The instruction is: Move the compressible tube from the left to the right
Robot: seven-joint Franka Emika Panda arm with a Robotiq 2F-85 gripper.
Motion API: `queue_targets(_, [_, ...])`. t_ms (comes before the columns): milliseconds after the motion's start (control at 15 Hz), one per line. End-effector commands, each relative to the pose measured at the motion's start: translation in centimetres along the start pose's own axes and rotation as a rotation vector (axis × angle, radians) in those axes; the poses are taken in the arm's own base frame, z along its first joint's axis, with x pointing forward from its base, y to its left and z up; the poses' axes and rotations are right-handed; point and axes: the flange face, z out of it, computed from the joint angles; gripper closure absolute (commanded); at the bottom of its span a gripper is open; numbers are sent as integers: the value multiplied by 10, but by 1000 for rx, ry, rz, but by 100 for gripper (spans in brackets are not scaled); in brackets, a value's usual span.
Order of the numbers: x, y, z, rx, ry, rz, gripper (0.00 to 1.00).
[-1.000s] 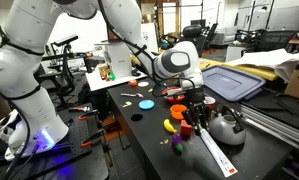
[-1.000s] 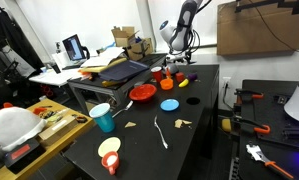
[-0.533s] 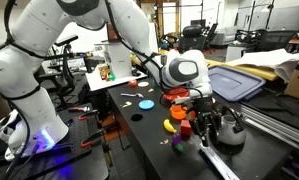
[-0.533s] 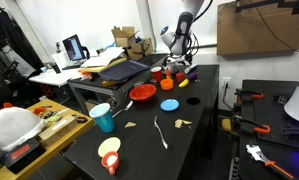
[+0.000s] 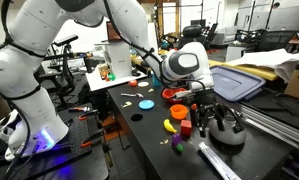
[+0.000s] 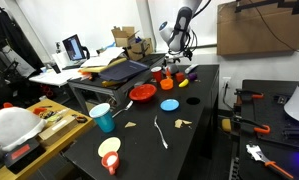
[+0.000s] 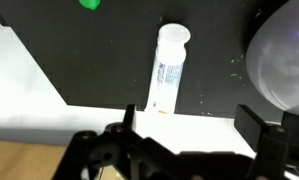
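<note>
Room: A cluttered workshop is shown, with a black desk (image 5: 179, 165) strewn with small items, and a laptop (image 6: 74, 47) on furniture further back.
Claw: The claw (image 7: 188, 113) is seen released, its jaws spread wide and nothing gripped between them. In an exterior view it hangs low over the desk at the end of the white arm (image 5: 179, 65).
Compressible tube: The compressible tube (image 7: 167, 72) is laid flat on the desk just below the claw and is not touched by it. Its capped end is pointed away from the claw and its flat end is at the desk's edge. In an exterior view it (image 5: 217, 162) is seen slanting across the desk's near corner, on the camera side of the claw.
Kettle: A silver kettle (image 5: 229, 130) is stood just beside the claw and is partly covered by it in that view. In the wrist view a gap is seen between kettle and tube.
Near items: A red block (image 5: 186, 129) and a yellow toy (image 5: 170, 126) are placed near the claw, on the side away from the kettle.
Farther items: An orange bowl (image 5: 176, 94) and a blue disc (image 5: 146, 103) are found beyond these.
Far end: A red mug (image 6: 142, 93) and a blue cup (image 6: 102, 118) are set well apart from the claw.
</note>
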Motion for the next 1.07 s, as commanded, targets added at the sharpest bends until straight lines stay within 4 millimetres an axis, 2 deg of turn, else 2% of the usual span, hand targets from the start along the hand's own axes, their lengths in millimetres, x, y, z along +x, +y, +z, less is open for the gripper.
queue_targets(0, [17,21,-35,7,1,-49,0])
queue_targets(467, [38,52,-68,27,38,-201,0])
queue_targets(1000, [32,82,-110,93,87,-404,0])
